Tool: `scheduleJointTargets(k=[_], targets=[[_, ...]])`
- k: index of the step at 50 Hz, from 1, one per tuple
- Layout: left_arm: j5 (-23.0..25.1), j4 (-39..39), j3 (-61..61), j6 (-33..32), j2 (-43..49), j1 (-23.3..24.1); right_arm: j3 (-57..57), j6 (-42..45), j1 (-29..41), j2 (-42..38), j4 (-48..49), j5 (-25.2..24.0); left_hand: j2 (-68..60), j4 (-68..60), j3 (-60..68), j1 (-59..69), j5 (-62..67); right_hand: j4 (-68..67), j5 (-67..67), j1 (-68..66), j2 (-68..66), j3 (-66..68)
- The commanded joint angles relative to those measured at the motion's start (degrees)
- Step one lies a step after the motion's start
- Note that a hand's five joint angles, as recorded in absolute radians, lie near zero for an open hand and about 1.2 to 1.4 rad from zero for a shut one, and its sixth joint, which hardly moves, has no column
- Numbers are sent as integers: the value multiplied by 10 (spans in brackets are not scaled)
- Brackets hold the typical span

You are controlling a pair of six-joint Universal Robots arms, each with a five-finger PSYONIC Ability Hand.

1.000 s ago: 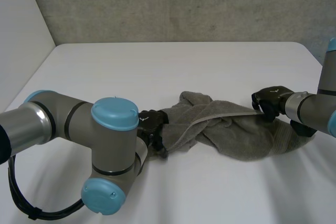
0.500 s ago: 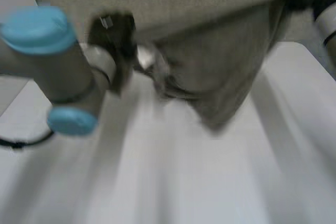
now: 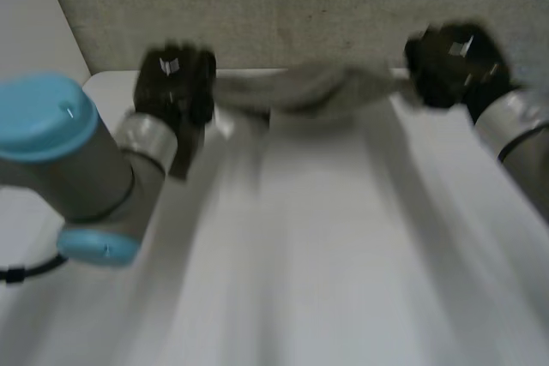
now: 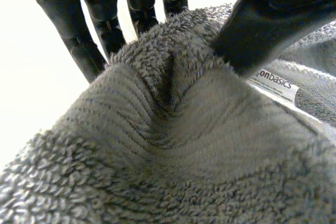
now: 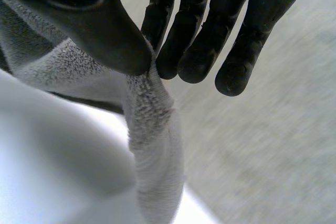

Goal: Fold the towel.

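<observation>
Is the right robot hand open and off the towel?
No, the right robot hand pinches a fold of the towel between its thumb and fingers.

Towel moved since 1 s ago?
Yes. The towel has been lifted from the table into the air above it, strung between the left robot hand and right robot hand.

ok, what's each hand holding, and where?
Both pinch the towel: left hand at a bunched edge by its label, right hand at a rolled edge.

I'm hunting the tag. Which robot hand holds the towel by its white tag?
The left robot hand: the white tag lies on the towel beside its thumb. The right robot hand pinches a plain part.
</observation>
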State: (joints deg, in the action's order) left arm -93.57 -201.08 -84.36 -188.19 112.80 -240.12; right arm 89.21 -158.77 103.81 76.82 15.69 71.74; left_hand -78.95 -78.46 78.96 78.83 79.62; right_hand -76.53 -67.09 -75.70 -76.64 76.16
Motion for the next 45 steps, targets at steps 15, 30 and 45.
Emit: scheduleJointTargets(k=[15,30,45], targets=[[81,-2,-188,-31,-14,-48,169,155,55,-41,1,12,331,326,-331,-330,-437,-35,-29,-43,-34,38],[75,0,-213,9,1,-30,183,148,46,-43,7,12,381,376,-381,-380,-488,-35,-29,-43,-34,38],[22,129,-276,9,-108,-31,182,141,46,-45,7,10,363,358,-363,-361,-469,-35,-29,-43,-34,38]])
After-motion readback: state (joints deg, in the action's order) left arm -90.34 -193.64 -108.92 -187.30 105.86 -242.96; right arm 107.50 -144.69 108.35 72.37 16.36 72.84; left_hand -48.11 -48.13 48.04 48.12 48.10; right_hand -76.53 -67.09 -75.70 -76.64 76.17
